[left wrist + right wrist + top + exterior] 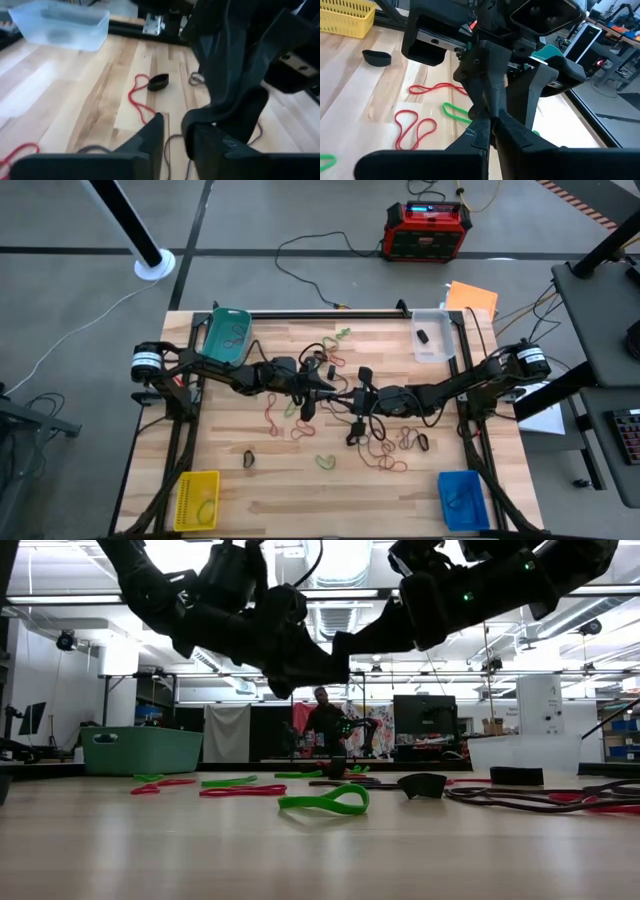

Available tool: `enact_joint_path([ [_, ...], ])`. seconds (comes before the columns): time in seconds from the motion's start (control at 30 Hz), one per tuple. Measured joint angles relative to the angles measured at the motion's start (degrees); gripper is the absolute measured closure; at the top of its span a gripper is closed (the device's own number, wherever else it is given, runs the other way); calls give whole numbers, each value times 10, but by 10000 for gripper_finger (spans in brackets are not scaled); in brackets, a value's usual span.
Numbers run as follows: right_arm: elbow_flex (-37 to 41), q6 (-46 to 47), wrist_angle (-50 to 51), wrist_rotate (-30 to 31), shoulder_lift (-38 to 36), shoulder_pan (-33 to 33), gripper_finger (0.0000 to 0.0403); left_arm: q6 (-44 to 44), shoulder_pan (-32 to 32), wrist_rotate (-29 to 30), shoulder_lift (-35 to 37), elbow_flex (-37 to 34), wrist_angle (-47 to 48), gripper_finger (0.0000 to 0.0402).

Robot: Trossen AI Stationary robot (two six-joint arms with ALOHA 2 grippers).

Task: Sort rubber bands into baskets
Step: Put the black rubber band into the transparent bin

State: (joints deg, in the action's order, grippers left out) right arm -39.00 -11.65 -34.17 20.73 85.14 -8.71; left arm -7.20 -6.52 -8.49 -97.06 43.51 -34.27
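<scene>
Above the middle of the table my two grippers meet tip to tip. My right gripper (492, 131) (354, 394) is shut on a wide black rubber band (227, 85). My left gripper (174, 142) (334, 388) faces it with a gap between its fingers, and the band's lower loop curls by one fingertip. More rubber bands lie on the wood: red (272, 418), green (325, 462), black (248, 458). The baskets stand at the corners: teal (228, 337), clear (432, 335), yellow (197, 500), blue (462, 498). My left gripper has the band's lower loop (192, 122) curled against the tip of one finger; I cannot tell whether they touch. My right gripper pinches the black band (485, 107) between its two fingertips, coming nearly level from the table's right. The band is lifted clear of the table.
Tangled brownish and red bands (385, 448) lie on the table below the right arm. Black cables (320, 355) trail across the far middle. A red-and-black box (428, 230) sits on the floor beyond the table. A person (322, 720) stands far behind.
</scene>
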Motion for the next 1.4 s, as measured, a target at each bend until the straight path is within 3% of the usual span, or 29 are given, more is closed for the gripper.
enact_joint_path([
  [0.17,0,1,21,0,-4,0,392,0,0,0,0,0,30,258],
  [0.37,0,39,68,2,-12,15,392,1,0,0,8,0,64,221],
  [0.63,0,57,116,4,-22,27,392,2,-1,5,18,0,66,216],
  [0.93,0,109,199,52,-23,56,392,2,0,5,48,0,166,216],
  [1.07,0,139,218,104,-23,82,392,-5,4,5,62,0,186,216],
  [1.2,-3,172,229,108,-31,124,392,-11,12,6,69,0,188,216],
  [1.4,-90,179,430,58,-45,199,392,-36,29,6,69,0,196,216],
])
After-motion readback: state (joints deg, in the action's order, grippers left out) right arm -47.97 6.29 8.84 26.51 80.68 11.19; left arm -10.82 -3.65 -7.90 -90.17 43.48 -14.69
